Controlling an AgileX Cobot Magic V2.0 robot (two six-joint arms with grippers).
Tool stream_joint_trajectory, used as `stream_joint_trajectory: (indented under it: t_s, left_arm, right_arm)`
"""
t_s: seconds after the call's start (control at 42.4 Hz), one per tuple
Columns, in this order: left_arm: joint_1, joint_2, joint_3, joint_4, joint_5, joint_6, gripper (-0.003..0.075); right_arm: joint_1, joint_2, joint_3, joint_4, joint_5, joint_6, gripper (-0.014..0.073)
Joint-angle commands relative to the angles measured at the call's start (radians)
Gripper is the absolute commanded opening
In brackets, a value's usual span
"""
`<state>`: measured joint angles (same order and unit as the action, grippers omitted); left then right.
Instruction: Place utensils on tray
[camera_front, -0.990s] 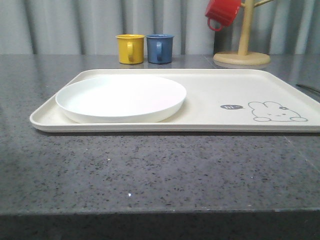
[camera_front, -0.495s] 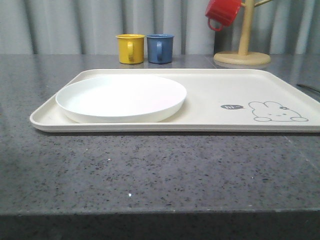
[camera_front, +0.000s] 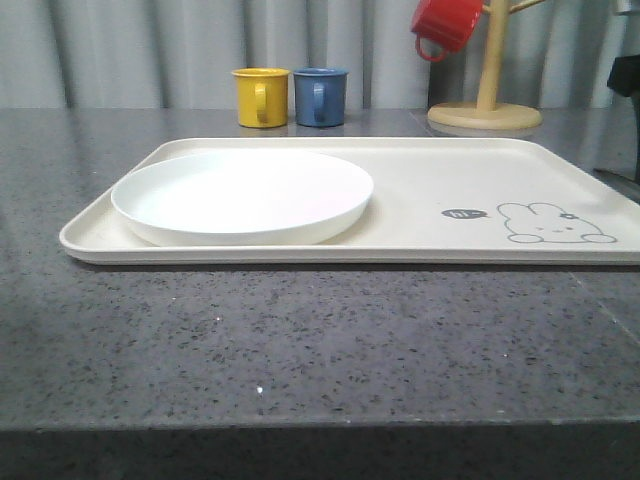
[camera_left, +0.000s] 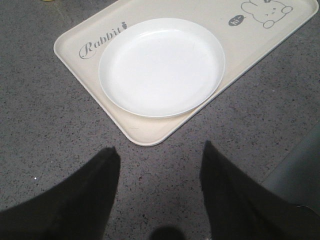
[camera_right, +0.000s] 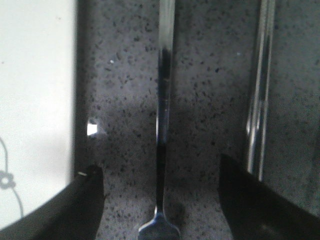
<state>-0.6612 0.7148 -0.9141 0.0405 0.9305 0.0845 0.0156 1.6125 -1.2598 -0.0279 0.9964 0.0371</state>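
Note:
The cream tray (camera_front: 420, 190) lies across the table with the round white plate (camera_front: 243, 193) on its left half. In the left wrist view my left gripper (camera_left: 157, 155) is open above bare table, short of the tray's (camera_left: 150, 137) near corner and the plate (camera_left: 161, 65). In the right wrist view my right gripper (camera_right: 159, 170) is open and straddles the slim handle of a fork (camera_right: 162, 100) lying on the table beside the tray's edge (camera_right: 35, 75). The metal chopsticks (camera_right: 260, 100) lie just outside one finger. A dark part of the right arm (camera_front: 628, 90) shows at the right edge.
A yellow mug (camera_front: 260, 97) and a blue mug (camera_front: 320, 96) stand behind the tray. A wooden mug tree (camera_front: 486, 100) with a red mug (camera_front: 446, 24) hung on it stands at the back right. The dark speckled table (camera_front: 300, 340) runs to the front edge.
A dark part of the right arm has come into the front view at the right edge. The tray, plate and mugs have not moved.

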Motion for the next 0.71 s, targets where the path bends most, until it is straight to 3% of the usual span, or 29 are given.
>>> stream_joint_trajectory:
  t_s: [0.0,0.118,0.189,0.401,0.495,0.683]
  left_arm:
    - [-0.008,-0.001,-0.026,0.002,-0.074,-0.011,0.0368]
    - [-0.008,-0.001,-0.026,0.002,-0.074,-0.011,0.0368]
    - [-0.008,-0.001,-0.026,0.002,-0.074,-0.011,0.0368]
    - [-0.008,-0.001,-0.026,0.002,-0.074,-0.011,0.0368]
    - [-0.008,-0.001,-0.026,0.002,-0.074,-0.011,0.0368]
    - [-0.008,-0.001,-0.026,0.002,-0.074,-0.011,0.0368]
  right_arm:
    - [-0.006,0.006,-0.052,-0.017,-0.007,-0.011,0.0516]
    - [-0.006,0.041,-0.069,-0.016,0.005,-0.011,0.0507]
    - [-0.006,0.047,-0.069,-0.016,0.003,-0.011,0.0454]
    - [-0.006,0.046,-0.069,-0.005,-0.008,-0.011,0.0122]
    - [-0.006,0.046,-0.069,-0.004,-0.008,-0.011,0.0016]
    - [-0.006,0.033,-0.086,-0.003,0.021,-0.011,-0.0041]
